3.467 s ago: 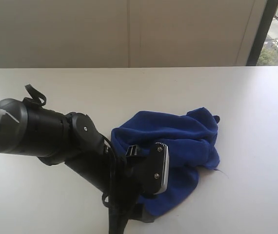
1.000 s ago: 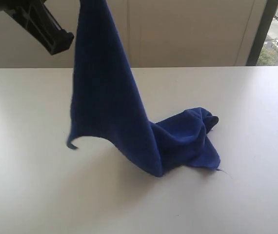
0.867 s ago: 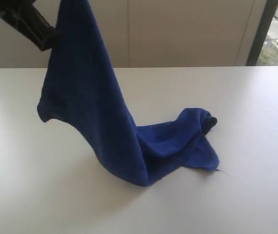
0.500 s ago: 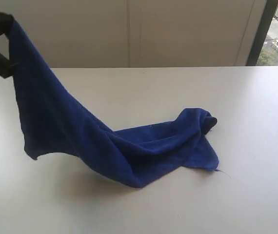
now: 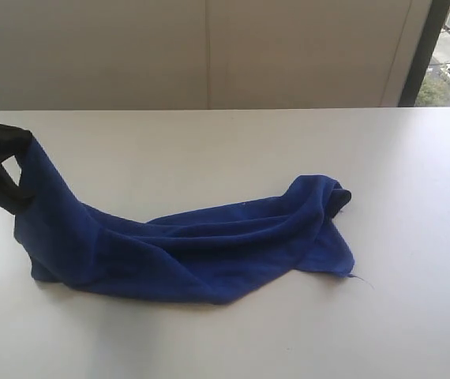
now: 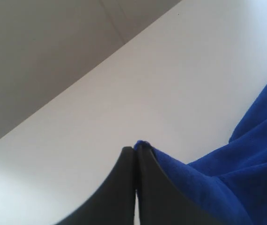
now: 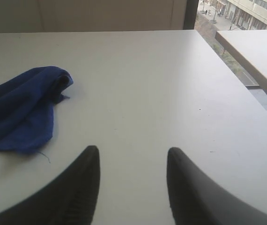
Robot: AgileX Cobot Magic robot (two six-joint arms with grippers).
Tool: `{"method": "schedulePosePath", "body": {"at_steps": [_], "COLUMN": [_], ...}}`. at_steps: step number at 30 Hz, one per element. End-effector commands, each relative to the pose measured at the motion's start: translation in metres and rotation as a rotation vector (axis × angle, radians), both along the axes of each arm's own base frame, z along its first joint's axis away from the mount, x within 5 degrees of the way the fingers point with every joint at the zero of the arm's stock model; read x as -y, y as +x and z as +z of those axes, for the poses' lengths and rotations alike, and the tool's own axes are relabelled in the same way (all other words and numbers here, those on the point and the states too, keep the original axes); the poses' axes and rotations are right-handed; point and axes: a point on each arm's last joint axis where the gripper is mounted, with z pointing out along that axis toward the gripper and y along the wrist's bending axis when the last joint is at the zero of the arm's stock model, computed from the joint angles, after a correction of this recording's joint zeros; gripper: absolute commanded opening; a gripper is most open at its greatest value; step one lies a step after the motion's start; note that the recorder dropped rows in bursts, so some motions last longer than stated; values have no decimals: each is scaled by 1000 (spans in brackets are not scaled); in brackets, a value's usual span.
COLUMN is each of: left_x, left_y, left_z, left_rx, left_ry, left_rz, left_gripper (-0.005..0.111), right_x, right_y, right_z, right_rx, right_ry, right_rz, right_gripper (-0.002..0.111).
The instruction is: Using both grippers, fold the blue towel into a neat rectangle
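- Pinching one corner of the blue towel (image 5: 209,253), the left claw (image 6: 134,153) has its jaws pressed tight together on the cloth. It sits at the left edge of the scene, well above the bench (image 5: 233,142).
- From that raised corner the towel runs down and across the bench to right of the middle, lying as a long rumpled strip. There's a bunched lump (image 5: 324,193) at the right end and a loose flat corner (image 5: 339,264) on the near right.
- Meanwhile the right claw (image 7: 132,157) is part open with nothing in it, over bare bench to the right of the towel and apart from it.
- Handling, my guess: soft, light, floppy stuff with zero stiffness, so it'll sag wherever it isn't held. It probably drags a bit on the bench rather than sliding clean.
- Where to grab: I'd send the right claw to a corner or hem at the right end. The loose flat corner looks easiest; a pinch in the bunched lump would likely catch several layers.
- Nowhere near a rectangle yet, I reckon it needs spreading flat first.
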Motion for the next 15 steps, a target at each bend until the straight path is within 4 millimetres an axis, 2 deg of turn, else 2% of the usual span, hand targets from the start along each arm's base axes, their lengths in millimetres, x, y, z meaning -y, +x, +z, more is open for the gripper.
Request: {"method": "schedulePosePath", "body": {"at_steps": [1,9,15], "left_x": [1,1,2], "left_y": [-1,-1,-1], "left_z": [-2,-2,-3], "left_rx": [-23,-27,-30], "left_ry": [-25,-26,-29], "left_rz": [-6,-11,-13], "left_gripper": [0,0,0], "right_x": [0,0,1], "right_y": [0,0,3], "right_z": [0,1,15], "right_rx": [14,21,175], "right_ry": [-3,-4,-37], "right_rz": [-6,-6,-6], "right_gripper": [44,44,44]}}
